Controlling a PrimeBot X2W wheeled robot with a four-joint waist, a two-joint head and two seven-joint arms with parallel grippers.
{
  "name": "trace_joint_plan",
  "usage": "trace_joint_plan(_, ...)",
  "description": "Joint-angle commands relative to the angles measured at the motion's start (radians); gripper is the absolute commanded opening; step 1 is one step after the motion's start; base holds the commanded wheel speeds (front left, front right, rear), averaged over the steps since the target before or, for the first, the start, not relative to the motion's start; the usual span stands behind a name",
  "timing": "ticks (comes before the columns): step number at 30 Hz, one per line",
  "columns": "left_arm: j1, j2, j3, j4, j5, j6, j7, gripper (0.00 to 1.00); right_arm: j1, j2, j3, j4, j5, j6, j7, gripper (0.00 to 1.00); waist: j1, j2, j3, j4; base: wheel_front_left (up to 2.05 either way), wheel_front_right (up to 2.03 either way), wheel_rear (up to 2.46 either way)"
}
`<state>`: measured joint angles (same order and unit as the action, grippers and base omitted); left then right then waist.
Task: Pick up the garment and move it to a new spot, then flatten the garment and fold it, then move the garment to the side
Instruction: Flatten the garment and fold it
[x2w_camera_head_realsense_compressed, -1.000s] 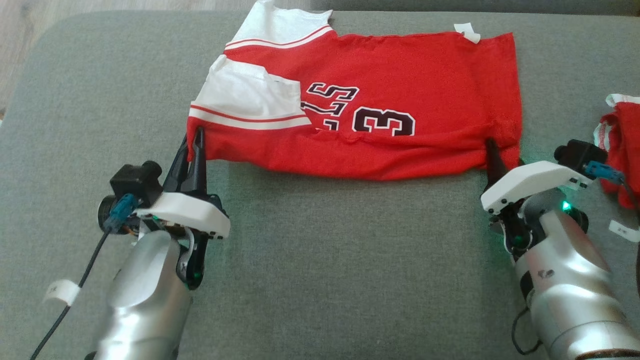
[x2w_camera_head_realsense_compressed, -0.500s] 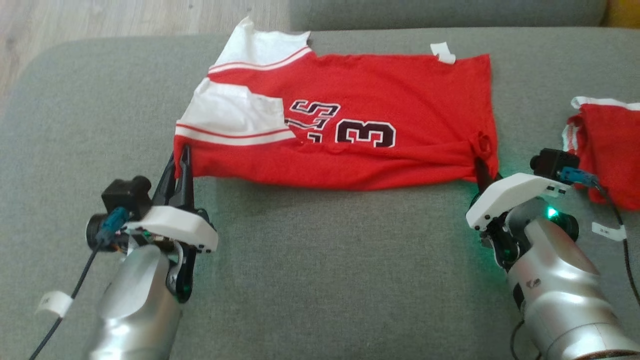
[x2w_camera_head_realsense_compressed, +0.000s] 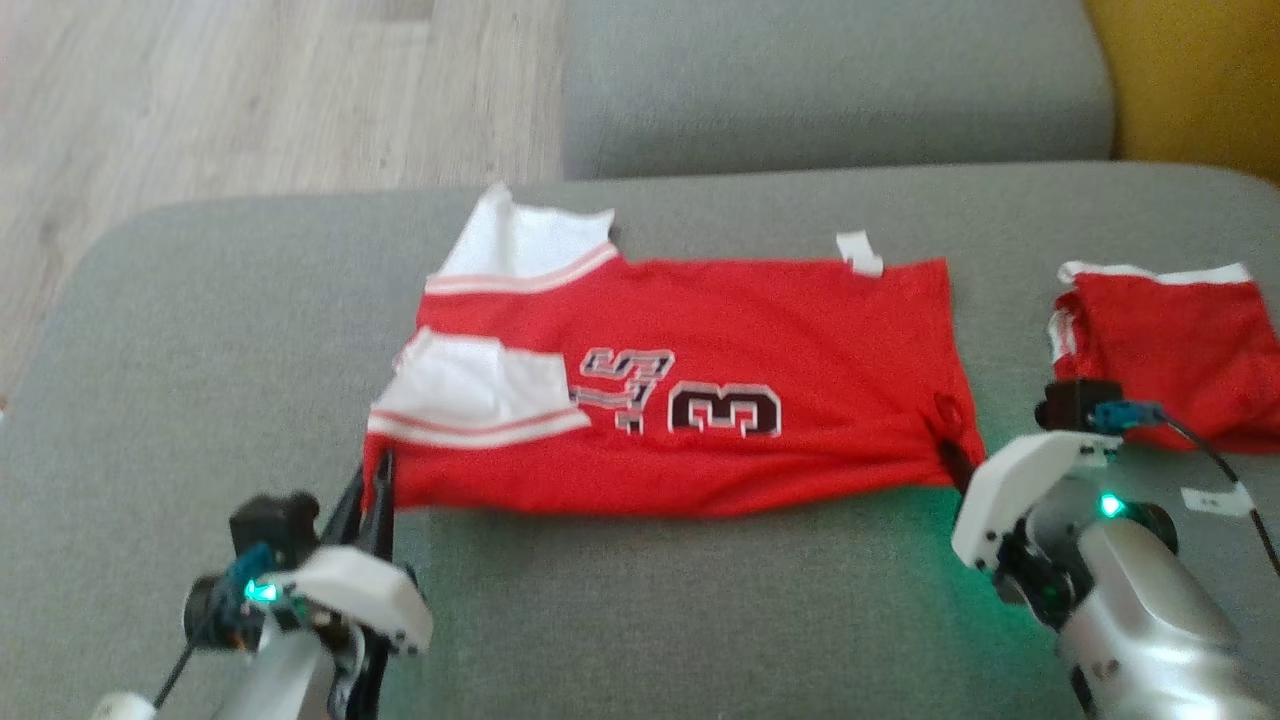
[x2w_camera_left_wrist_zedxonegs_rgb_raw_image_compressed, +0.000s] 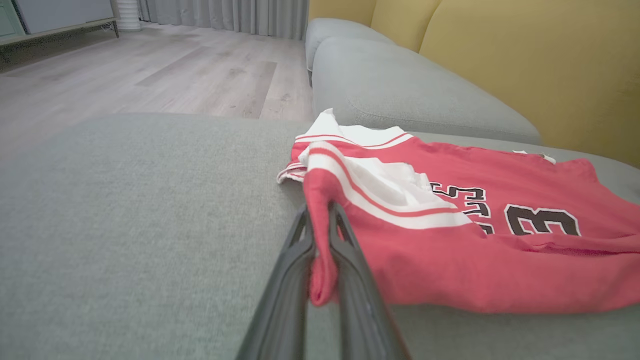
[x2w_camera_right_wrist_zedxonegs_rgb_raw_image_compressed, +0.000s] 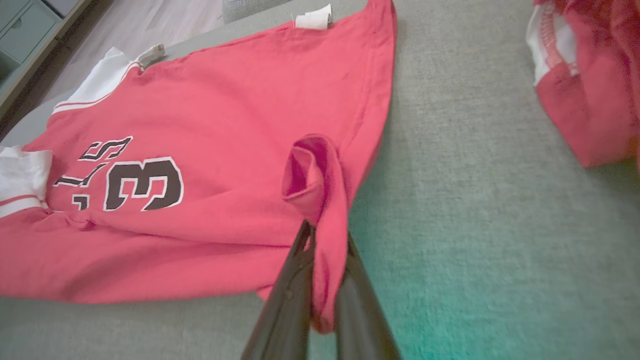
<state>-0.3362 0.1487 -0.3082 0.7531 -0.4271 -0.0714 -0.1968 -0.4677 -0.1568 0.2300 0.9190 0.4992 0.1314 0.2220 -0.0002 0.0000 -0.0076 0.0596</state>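
Corners of the red numbered jersey (x2w_camera_head_realsense_compressed: 720, 340) sit clamped by left gripper (x2w_camera_head_realsense_compressed: 380, 470) and right gripper (x2w_camera_head_realsense_compressed: 948, 455); I'd keep cloth between fingers (x2w_camera_left_wrist_zedxonegs_rgb_raw_image_compressed: 287, 280) taut.

The garment (x2w_camera_head_realsense_compressed: 700, 400) is a red jersey with white sleeves (x2w_camera_head_realsense_compressed: 470, 385) edged in red stripes, a black "3" (x2w_camera_head_realsense_compressed: 725, 412) outlined in white beside partly hidden lettering, and a small white tag (x2w_camera_head_realsense_compressed: 860, 252) on its far edge. It lies folded and mostly flat across a grey sofa cushion (x2w_camera_head_realsense_compressed: 650, 600), sleeves toward the left, hem toward the right. Its two near corners are bunched and raised slightly off the cushion.
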Motion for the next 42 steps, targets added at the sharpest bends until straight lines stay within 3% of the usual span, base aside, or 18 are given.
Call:
trace_joint_plan(1,-0.009,0.034,0.026,-0.043,-0.013,0.001,0.009,0.00,-0.002,-0.024,0.025,-0.061,0.012,-0.001,0.018,0.00,0.0002,0.0000,-0.036,-0.016,0.00,0.00,0.00)
trace_joint_plan(11,0.208,0.077,0.012,-0.292,-0.031,0.056,0.138,0.00,0.236,-0.106,-0.001,-0.414,0.045,-0.001,0.204,0.00,0.0002,0.0000,-0.074,-0.038,0.00,0.00,0.00)
trace_joint_plan(20,0.299,0.095,-0.019,-0.460,-0.033,0.095,0.252,0.00,0.397,-0.056,-0.113,-0.615,-0.019,-0.001,0.312,0.00,0.0002,0.0000,-0.054,-0.041,0.00,0.00,0.00)
trace_joint_plan(21,0.298,0.105,-0.019,-0.465,-0.031,0.096,0.258,0.00,0.407,-0.042,-0.135,-0.644,-0.049,-0.001,0.303,0.93,0.0002,0.0000,-0.045,-0.043,0.00,0.00,0.00)
trace_joint_plan(22,0.295,0.109,-0.018,-0.465,-0.028,0.098,0.257,0.35,0.411,-0.034,-0.144,-0.654,-0.060,-0.001,0.304,1.00,0.0002,0.0000,-0.041,-0.044,0.00,0.00,0.00)
trace_joint_plan(23,0.291,0.111,-0.014,-0.467,-0.027,0.102,0.251,0.91,0.414,-0.025,-0.155,-0.664,-0.069,-0.001,0.301,1.00,0.0002,0.0000,-0.037,-0.045,0.00,0.00,0.00)
trace_joint_plan(24,0.291,0.111,-0.014,-0.467,-0.027,0.102,0.251,0.91,0.414,-0.025,-0.155,-0.664,-0.069,-0.001,0.301,1.00,0.0002,0.0000,-0.037,-0.045,0.00,0.00,0.00)
trace_joint_plan(25,0.286,0.113,-0.009,-0.468,-0.026,0.107,0.245,1.00,0.414,-0.016,-0.166,-0.675,-0.078,-0.001,0.294,1.00,0.0002,0.0000,-0.033,-0.046,0.00,0.00,0.00)
trace_joint_plan(32,0.235,0.110,0.037,-0.500,-0.025,0.131,0.137,1.00,0.380,0.012,-0.211,-0.752,-0.173,-0.001,0.155,1.00,0.0002,0.0000,-0.011,-0.053,0.00,0.00,0.00)
trace_joint_plan(36,0.199,0.091,0.058,-0.542,-0.037,0.118,0.039,1.00,0.358,0.008,-0.180,-0.787,-0.224,-0.001,-0.018,1.00,0.0002,0.0000,-0.003,-0.059,0.00,0.00,0.00)
trace_joint_plan(42,0.150,0.084,0.060,-0.554,-0.043,0.090,-0.004,1.00,0.334,0.050,-0.179,-0.791,-0.243,-0.001,-0.153,1.00,0.0002,0.0000,0.028,-0.081,0.00,0.00,0.00)
